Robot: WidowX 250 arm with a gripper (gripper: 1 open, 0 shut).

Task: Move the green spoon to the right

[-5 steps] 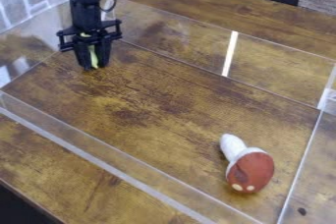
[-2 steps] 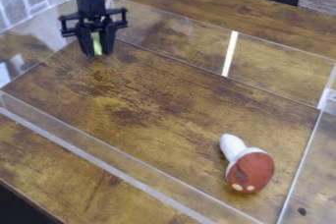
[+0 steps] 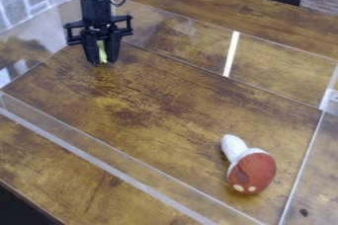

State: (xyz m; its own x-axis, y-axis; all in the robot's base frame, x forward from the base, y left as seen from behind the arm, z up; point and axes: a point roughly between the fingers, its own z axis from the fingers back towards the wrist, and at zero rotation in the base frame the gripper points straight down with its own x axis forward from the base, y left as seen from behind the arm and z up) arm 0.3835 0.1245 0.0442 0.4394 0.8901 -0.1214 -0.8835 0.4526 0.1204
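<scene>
The green spoon (image 3: 101, 50) shows only as a pale yellow-green sliver hanging between the black fingers of my gripper (image 3: 101, 55). The gripper is shut on it, near the back left of the wooden tabletop and just above the surface. The spoon's bowl is hidden by the fingers. The arm rises straight up from the gripper to the top edge of the view.
A mushroom toy (image 3: 247, 166) with a brown cap and white stem lies at the front right. A clear plastic wall (image 3: 93, 165) runs along the front left, and another clear wall (image 3: 314, 160) stands at the right. A glare streak (image 3: 231, 53) marks the middle.
The gripper with the spoon rose toward the back, then shifted slightly right and back down.
</scene>
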